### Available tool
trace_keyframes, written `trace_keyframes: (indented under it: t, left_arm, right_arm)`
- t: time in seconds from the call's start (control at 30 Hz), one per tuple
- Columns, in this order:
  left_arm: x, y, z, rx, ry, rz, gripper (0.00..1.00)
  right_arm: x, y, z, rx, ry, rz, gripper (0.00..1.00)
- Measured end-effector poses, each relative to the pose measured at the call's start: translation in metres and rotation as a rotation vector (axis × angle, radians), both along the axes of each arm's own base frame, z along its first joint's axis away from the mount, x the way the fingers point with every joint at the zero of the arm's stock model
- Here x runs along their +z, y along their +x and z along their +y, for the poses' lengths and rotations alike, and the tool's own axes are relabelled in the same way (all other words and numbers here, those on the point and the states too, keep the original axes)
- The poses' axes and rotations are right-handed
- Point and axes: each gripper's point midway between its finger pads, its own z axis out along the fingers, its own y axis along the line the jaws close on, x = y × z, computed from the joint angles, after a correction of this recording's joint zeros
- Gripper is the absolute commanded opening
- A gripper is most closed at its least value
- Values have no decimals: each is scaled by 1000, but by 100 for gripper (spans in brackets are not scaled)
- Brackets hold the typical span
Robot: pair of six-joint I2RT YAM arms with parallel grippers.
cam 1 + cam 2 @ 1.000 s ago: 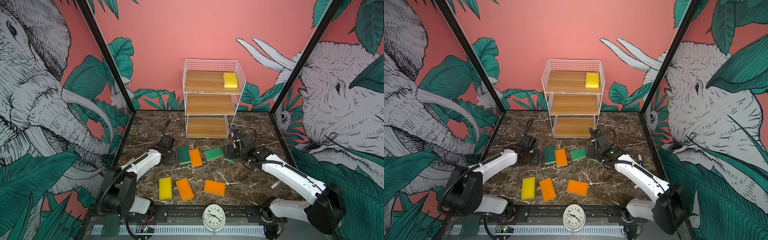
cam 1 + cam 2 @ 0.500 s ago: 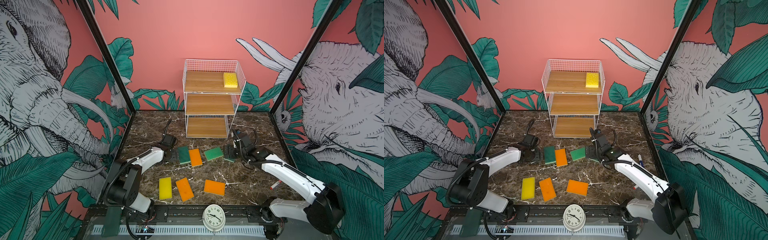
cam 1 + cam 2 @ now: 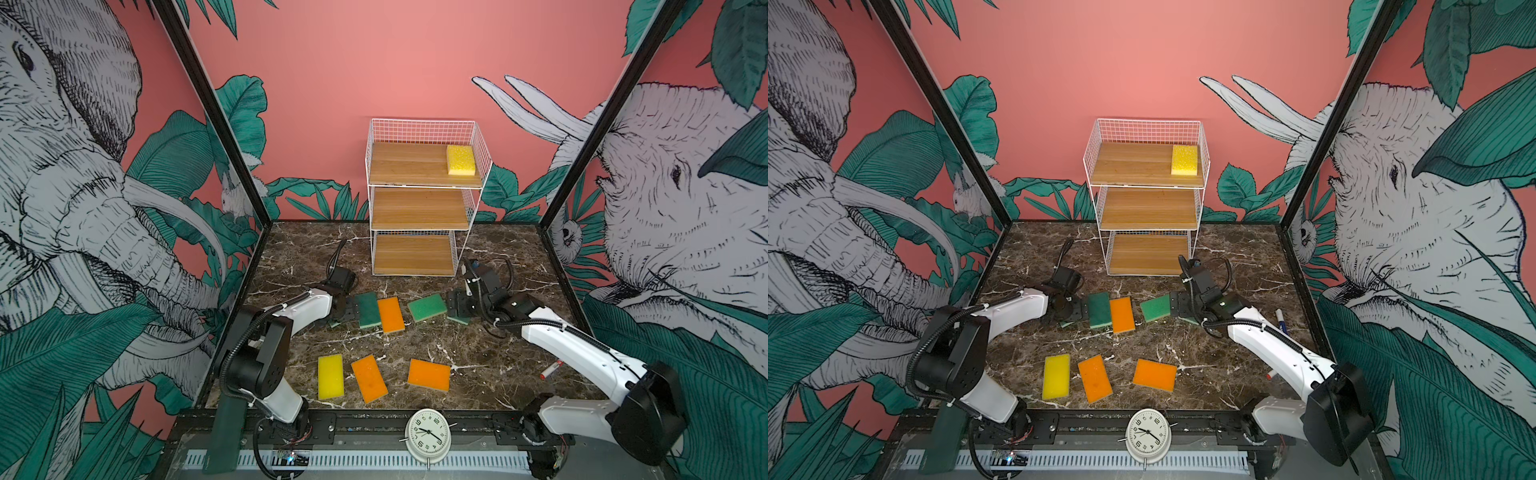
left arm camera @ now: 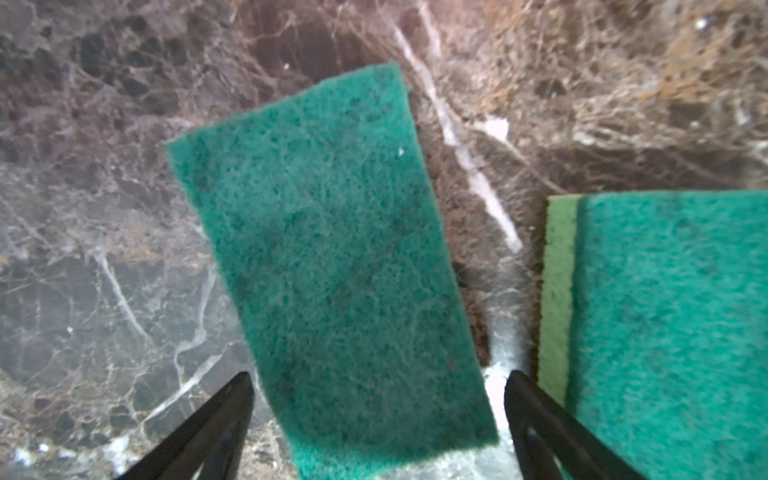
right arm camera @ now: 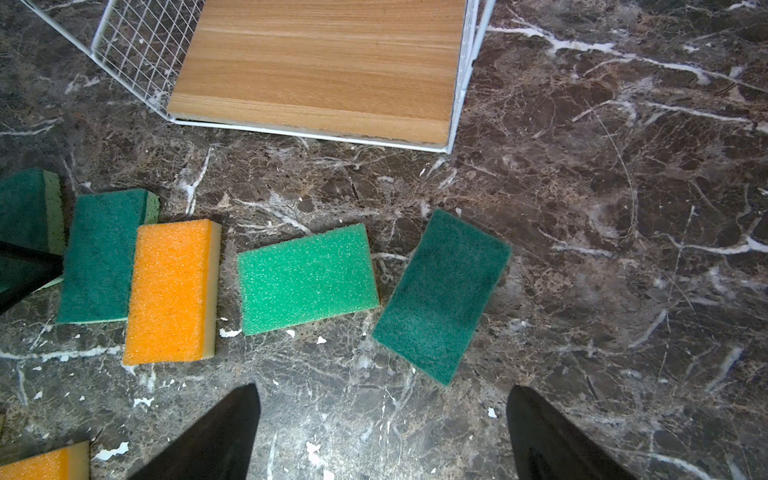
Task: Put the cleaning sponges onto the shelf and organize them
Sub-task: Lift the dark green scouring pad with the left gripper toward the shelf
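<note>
Green sponge (image 4: 332, 266): flat on counter (image 4: 104, 208), straddled across its short width by left jaws, spread, gripping nothing; long axis ran ahead of them. Shelf (image 3: 411, 208) at 1 o'clock in a top view. Right jaws spread, empty.

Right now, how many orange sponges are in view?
3, none on the shelf. Rear orange sponge lies against a green sponge; front orange sponge sits beside the yellow sponge; third orange sponge lies apart, right of it. None looks hidden.

White arm links (image 3: 307, 308), black joints (image 3: 257, 365), ribbed black cables (image 3: 254, 323), pointed black hands (image 4: 378, 374)
</note>
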Motion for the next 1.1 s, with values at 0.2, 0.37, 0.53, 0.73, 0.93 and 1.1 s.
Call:
trace_keyframes:
  t: [0.2, 0.37, 0.53, 0.73, 0.93, 1.1]
  left_arm:
    - [0, 0, 2, 9, 10, -2, 94]
    - [-4, 0, 2, 21, 4, 3, 92]
    - [-7, 0, 2, 25, 4, 6, 88]
    - [-10, 3, 0, 25, -1, 0, 82]
    - [-10, 6, -4, 18, -18, -10, 71]
    - [-9, 4, -4, -13, -13, -9, 68]
  right_arm:
    - [1, 1, 0, 0, 7, -2, 95]
    - [0, 0, 2, 7, 14, 2, 95]
    - [0, 0, 2, 7, 14, 3, 95]
    - [0, 0, 3, 10, 16, 4, 95]
    - [0, 0, 2, 9, 16, 4, 95]
    - [-1, -1, 2, 12, 12, 6, 96]
